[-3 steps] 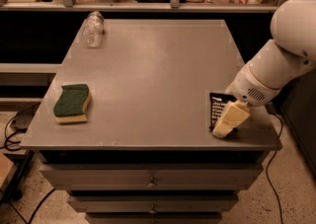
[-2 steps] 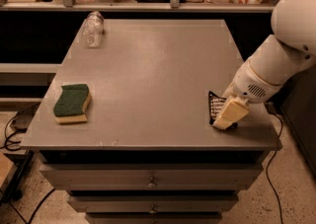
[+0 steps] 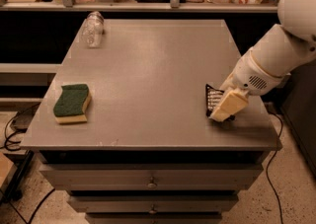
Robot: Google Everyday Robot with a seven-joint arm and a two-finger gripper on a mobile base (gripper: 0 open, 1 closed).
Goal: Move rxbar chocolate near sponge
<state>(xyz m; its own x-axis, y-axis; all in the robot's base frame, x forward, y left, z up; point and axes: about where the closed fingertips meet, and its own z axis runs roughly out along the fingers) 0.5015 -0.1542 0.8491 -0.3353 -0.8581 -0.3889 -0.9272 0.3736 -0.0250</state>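
The rxbar chocolate [image 3: 212, 98], a black wrapper with white text, stands tilted on edge near the table's front right corner. My gripper [image 3: 223, 108] is shut on it; a cream finger covers its right part. The white arm reaches in from the right. The sponge [image 3: 72, 102], dark green on top over yellow foam, lies flat near the table's front left edge, far to the left of the bar.
A clear plastic bottle [image 3: 92, 28] lies on its side at the back left of the grey table [image 3: 148, 65]. Drawers sit under the tabletop. A shelf with bags and containers runs behind the table. Cables lie on the floor on both sides.
My gripper and the bar have shifted a little to the left and away from the front edge. The bar has tilted up. The sponge and bottle have not moved.
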